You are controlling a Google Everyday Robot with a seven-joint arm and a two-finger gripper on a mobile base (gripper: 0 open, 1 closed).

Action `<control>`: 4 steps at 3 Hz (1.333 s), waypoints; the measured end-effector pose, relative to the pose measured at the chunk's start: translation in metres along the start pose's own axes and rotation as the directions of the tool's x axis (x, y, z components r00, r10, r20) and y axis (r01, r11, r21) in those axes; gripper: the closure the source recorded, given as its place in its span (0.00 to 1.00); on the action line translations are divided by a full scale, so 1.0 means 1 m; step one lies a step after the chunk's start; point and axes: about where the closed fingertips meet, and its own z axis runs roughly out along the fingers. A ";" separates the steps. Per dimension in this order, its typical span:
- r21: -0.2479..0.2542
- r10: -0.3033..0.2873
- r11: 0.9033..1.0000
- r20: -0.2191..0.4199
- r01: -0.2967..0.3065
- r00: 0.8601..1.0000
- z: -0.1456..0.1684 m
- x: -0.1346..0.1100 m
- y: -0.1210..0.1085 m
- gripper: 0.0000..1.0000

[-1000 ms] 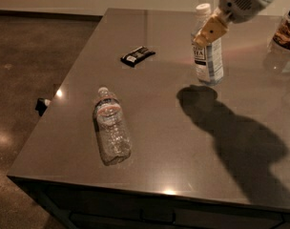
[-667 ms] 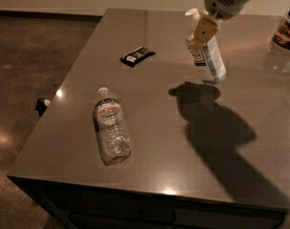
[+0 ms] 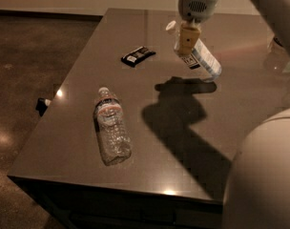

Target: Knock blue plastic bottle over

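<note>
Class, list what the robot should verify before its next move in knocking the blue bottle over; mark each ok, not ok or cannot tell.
1. The blue plastic bottle is tipping: ok, leans steeply, cap end raised.
2. It lies flat on the table: not ok.
3. The end effector is at its upper half: ok.
4. Contact between them: cannot tell.
5. The ribbed bottle and black packet lie apart from it: ok.

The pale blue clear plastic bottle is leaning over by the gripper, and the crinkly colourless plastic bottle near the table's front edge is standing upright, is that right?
Not quite: the crinkly colourless plastic bottle lies on its side, as the camera view shows. The pale blue clear plastic bottle does lean over by the gripper.
</note>
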 end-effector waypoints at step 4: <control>-0.185 -0.310 0.944 -0.212 0.274 0.927 0.085 0.005 0.035 0.00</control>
